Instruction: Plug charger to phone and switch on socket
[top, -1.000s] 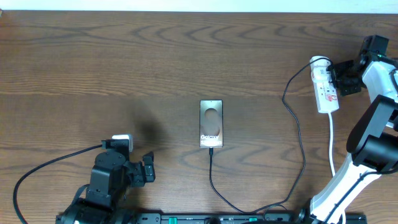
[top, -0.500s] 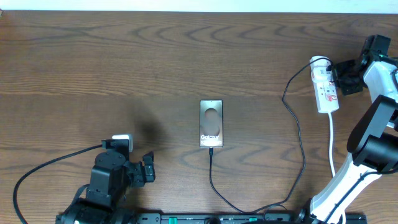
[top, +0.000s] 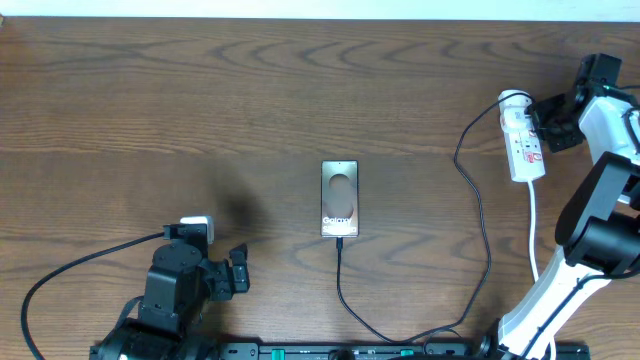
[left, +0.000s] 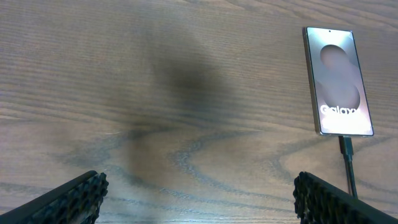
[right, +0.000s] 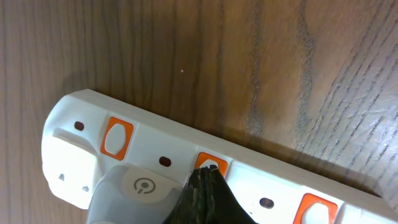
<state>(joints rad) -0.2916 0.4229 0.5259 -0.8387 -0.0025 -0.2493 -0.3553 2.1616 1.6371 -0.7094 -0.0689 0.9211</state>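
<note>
The phone (top: 340, 198) lies flat at the table's middle, "Galaxy" lettering up; it also shows in the left wrist view (left: 337, 81). The charger cable (top: 480, 235) runs from the socket down and round to the phone's near end, its plug tip (left: 345, 145) in the phone. The socket (top: 521, 135), a white strip with orange-red switches, lies at the far right. My right gripper (right: 206, 175) is shut, its tip pressing on one orange switch (right: 210, 164) beside a white adapter (right: 138, 193). My left gripper (left: 199, 198) is open and empty, raised at the front left.
The white cord (top: 535, 235) runs from the socket toward the front edge beside my right arm's base. Bare wood table (top: 200, 100) lies all around the phone. My left arm's base sits at the front left with a black cable looping off.
My right gripper has stayed in place at the socket. The phone, the cable and my left arm have not moved.
</note>
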